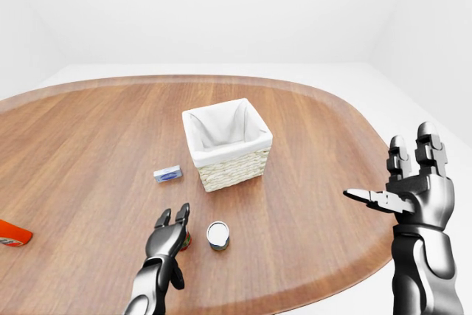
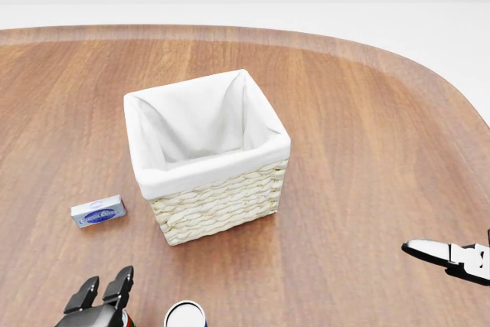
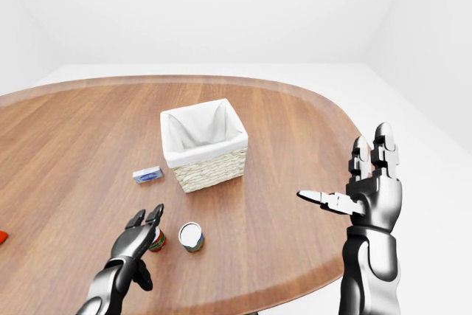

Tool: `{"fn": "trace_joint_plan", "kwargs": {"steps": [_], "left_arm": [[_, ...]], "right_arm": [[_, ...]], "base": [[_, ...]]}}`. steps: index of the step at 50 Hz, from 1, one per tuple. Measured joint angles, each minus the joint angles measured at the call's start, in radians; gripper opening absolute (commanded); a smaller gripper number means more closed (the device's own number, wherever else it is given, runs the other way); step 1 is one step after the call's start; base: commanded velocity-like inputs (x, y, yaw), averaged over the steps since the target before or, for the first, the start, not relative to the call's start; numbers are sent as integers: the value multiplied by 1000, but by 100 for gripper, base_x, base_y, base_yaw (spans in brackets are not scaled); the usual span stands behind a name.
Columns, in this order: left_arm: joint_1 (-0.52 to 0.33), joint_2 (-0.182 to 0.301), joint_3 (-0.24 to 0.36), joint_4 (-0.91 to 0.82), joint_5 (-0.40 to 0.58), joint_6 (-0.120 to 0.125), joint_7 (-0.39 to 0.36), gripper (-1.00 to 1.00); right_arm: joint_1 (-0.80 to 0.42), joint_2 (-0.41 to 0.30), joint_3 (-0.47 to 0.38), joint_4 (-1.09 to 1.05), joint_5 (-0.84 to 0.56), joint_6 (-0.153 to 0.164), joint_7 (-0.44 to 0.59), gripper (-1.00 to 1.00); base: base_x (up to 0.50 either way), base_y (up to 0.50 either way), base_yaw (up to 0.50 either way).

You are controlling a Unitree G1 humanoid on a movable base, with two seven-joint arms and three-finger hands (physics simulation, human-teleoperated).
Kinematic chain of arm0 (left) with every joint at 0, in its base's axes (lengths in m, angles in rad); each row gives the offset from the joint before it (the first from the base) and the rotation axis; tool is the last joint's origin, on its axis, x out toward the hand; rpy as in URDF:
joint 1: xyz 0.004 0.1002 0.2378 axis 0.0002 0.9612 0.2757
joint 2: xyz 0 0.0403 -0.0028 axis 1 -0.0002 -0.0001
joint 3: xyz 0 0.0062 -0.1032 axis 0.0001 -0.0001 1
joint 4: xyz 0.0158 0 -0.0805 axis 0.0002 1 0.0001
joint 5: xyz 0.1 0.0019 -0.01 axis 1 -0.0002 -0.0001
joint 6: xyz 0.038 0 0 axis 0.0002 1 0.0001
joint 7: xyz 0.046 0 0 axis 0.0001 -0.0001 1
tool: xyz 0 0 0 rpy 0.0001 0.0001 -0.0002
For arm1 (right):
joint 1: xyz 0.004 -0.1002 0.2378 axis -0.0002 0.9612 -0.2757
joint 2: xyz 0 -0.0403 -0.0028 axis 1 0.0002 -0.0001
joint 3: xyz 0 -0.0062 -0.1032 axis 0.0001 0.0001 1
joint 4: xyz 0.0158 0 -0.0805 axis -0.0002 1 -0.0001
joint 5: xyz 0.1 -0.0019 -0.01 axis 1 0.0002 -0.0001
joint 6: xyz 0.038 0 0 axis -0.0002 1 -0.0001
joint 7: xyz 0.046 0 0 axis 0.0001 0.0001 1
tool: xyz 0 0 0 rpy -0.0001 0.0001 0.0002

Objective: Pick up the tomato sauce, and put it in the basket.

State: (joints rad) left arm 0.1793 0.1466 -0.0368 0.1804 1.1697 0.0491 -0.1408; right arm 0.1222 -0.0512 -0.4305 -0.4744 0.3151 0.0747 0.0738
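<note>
The left hand (image 1: 168, 232) covers most of the tomato sauce (image 3: 156, 240) — only a sliver of red label shows beside its fingers, and contact cannot be judged. In the head view this hand is cut by the bottom edge. The can (image 2: 185, 315) just right of the left hand is likewise cropped there. An orange item (image 1: 12, 233) well to the hand's left is cut by the frame edge — its identity is unclear. Print on the small blue box (image 2: 98, 211) is unreadable.
</note>
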Motion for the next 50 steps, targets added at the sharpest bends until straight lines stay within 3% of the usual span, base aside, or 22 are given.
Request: {"fn": "trace_joint_plan", "kwargs": {"steps": [17, 38, 47, 48, 49, 50], "left_arm": [[-48, 4, -3, 87, -4, 38, 45, 100], [-98, 12, -13, 202, -12, 38, 103, 100], [-161, 16, -24, 307, -25, 38, 171, 100], [-169, 16, -25, 318, -27, 38, 176, 46], [-176, 17, -25, 323, -30, 38, 182, -100], [-184, 17, -25, 326, -35, 38, 183, -100]], "right_arm": [[-3, -2, -3, -13, 2, 13, -3, 100], [-3, -1, -2, -8, 1, 9, -2, 100], [-3, -1, -1, -7, 1, 9, -2, 100], [-3, -1, -1, -6, 1, 9, -2, 100], [-3, -1, -1, -6, 1, 8, -2, 100], [-3, -1, -1, -6, 1, 8, -2, 100]], "base": [[0, 0, 0], [0, 0, 0], [0, 0, 0], [0, 0, 0], [0, 0, 0], [0, 0, 0]]}}
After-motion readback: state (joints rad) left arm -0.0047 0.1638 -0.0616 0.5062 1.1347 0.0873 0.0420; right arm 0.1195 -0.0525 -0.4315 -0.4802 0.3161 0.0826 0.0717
